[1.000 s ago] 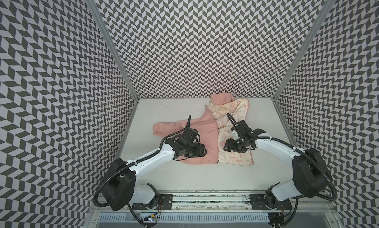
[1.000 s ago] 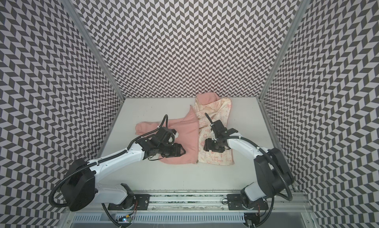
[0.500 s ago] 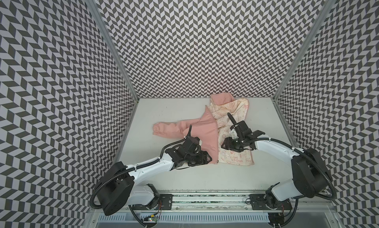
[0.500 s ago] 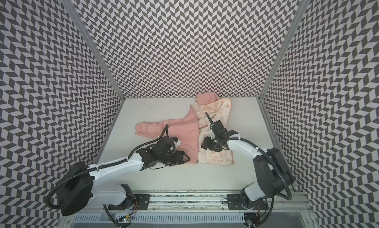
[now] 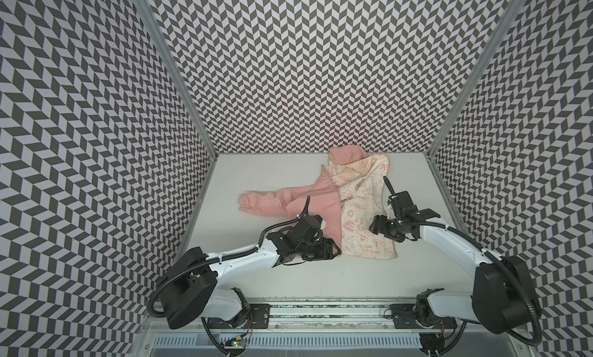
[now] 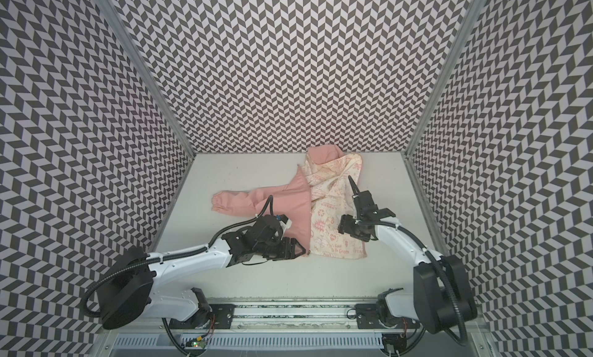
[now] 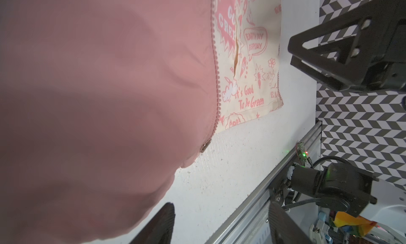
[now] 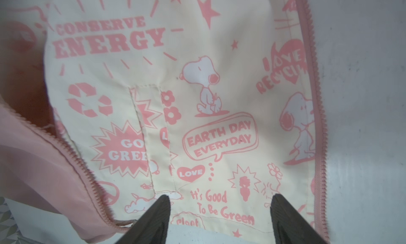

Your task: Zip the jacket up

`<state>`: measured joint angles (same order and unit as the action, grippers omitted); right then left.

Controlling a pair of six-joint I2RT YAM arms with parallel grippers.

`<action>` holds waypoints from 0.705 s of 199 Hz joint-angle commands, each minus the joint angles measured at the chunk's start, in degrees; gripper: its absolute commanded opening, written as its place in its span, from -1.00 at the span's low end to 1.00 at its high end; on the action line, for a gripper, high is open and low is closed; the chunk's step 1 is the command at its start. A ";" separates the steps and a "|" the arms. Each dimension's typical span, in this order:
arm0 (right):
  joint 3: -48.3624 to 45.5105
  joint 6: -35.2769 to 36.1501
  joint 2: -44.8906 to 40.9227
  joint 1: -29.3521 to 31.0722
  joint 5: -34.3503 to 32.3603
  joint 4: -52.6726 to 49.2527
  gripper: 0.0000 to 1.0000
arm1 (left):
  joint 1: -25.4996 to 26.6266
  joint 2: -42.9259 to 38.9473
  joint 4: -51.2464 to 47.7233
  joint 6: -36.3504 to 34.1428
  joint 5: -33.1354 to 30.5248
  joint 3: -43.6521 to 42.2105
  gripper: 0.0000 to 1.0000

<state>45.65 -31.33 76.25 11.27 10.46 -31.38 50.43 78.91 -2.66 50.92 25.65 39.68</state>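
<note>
Left gripper (image 7: 219, 206) stands jaws apart and empty, low over the table (image 7: 230, 166). Just ahead lies the salmon hem corner of the jacket (image 7: 98, 89), with the metal slider (image 7: 205, 147) at the foot of its toothed zipper edge. Right gripper (image 8: 219, 196), likewise spread and empty, hovers over the cream printed lining (image 8: 197, 78) beyond. Light, limp, smooth cloth, I judge, apt to bunch: pinch the hem beside the slider.

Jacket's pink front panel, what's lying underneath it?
Only the cream printed lining shows, running under the pink panel along its zipper edge. How far it continues, and anything else between panel and table, is covered.
</note>
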 commanded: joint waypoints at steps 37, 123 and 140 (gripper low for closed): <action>-1.11 1.67 -1.81 -4.77 1.32 -0.09 0.42 | 4.85 3.65 10.72 8.18 2.41 -2.71 0.45; -5.35 -2.77 -3.93 -3.67 9.23 6.54 0.56 | 0.94 9.14 9.18 7.17 -2.73 -3.68 0.45; -5.18 -3.96 -4.35 -2.29 9.75 7.25 0.56 | -0.12 9.46 10.21 6.37 -4.50 -4.29 0.45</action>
<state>40.73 -32.97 73.82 7.18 17.50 -27.49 51.79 87.90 7.44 58.46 25.21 36.73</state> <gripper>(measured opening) 0.781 0.723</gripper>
